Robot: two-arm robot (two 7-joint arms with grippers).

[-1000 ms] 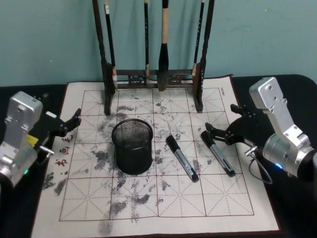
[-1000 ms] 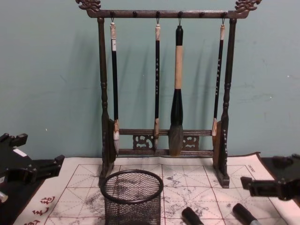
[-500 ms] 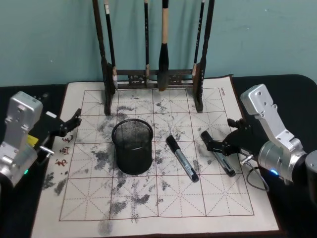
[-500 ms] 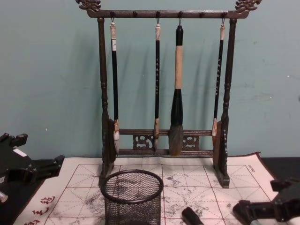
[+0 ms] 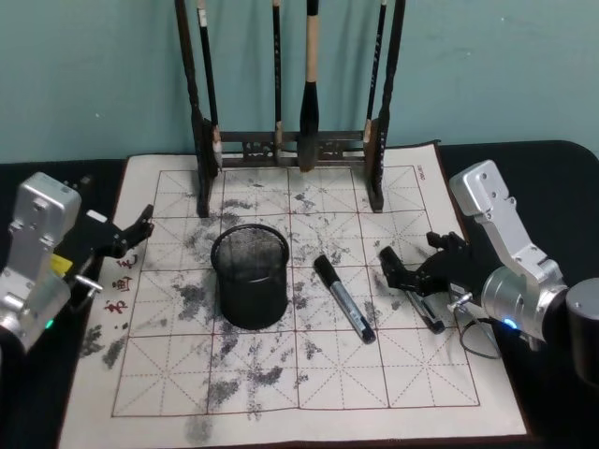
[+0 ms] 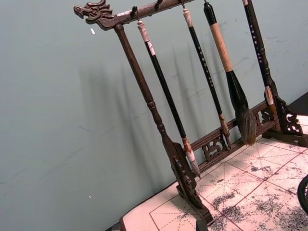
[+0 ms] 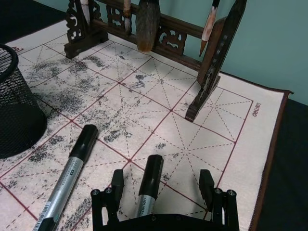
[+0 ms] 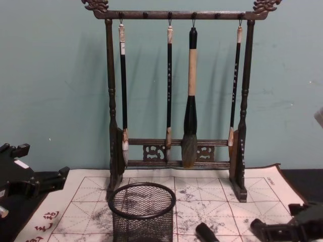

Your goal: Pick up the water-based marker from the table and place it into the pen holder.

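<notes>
One water-based marker [image 7: 148, 185] lies lengthwise inside the released right claw [image 7: 161, 179], untouched, cap forward; the open left claw [image 5: 142, 232] idles well apart.

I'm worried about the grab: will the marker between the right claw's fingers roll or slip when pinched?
It may roll: the marker is a round barrel lying flat on the mat. Its glossy body could slip in the open right claw. It looks rigid, so bending seems unlikely.
</notes>
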